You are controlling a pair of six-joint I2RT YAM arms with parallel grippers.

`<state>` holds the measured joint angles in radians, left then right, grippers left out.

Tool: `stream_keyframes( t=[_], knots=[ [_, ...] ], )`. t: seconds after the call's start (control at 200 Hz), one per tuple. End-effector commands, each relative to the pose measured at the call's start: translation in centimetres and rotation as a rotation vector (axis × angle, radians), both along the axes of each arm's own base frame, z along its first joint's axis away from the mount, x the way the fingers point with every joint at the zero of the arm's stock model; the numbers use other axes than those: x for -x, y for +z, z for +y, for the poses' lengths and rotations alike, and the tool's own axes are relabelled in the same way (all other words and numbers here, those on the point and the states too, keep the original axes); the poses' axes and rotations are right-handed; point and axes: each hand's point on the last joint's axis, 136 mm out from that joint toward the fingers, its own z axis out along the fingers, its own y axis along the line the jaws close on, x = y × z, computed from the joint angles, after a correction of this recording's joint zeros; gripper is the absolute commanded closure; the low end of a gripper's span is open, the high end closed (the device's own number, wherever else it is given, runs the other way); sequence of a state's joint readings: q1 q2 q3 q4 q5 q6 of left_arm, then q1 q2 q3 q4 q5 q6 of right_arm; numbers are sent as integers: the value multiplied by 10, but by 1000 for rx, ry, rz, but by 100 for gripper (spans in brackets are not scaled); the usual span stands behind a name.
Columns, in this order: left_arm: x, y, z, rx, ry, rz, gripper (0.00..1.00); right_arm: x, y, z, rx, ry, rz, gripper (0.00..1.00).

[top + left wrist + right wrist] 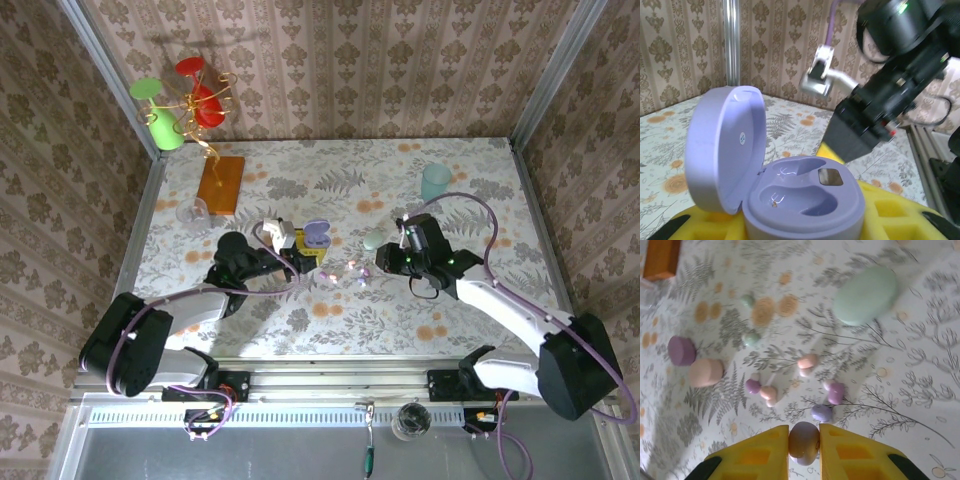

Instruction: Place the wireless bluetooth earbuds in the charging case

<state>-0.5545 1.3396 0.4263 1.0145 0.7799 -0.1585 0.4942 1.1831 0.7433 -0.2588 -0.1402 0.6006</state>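
Open case (pixel 805 202) — pinched in left jaws — sockets empty; right jaws pinch one earbud (pixel 804 442); none inserted yet.

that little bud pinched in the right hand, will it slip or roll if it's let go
Probably slippery: the bud looks glossy and rounded between the right hand's yellow pads. Likely very light, being so tiny. Released, it may well roll on the flat table.

The lilac charging case (pixel 805 205) is smooth satin plastic with a small mirror-bright plate (pixel 830 176) in its well, the earbud (pixel 803 442) pinched by the right gripper (pixel 804 430) is glossy plastic, that gripper's yellow fingers (pixel 855 452) look like matt plastic or rubber, and the orange-brown block (pixel 221 183) is smooth wood.
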Motion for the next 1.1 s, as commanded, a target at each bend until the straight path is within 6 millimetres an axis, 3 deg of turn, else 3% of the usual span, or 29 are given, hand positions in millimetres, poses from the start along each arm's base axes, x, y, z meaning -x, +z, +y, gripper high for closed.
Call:
stream_keyframes(
  t=[0.0,0.27,0.605,0.765,1.095],
  knots=[
    [-11,-2,-3,-33,24,-52,75,8,21,0,124,95,-96,79],
    [-8,-10,-12,-57,-9,-50,75,13,77,39,105,243,-277,83],
    [6,-18,-27,-116,-64,-80,76,11,102,81,137,390,-355,82],
    [10,-15,-29,-115,-67,-98,76,10,101,91,161,427,-361,82],
    [12,-1,-28,-91,-63,-121,76,7,84,88,225,413,-342,82]
  ],
)
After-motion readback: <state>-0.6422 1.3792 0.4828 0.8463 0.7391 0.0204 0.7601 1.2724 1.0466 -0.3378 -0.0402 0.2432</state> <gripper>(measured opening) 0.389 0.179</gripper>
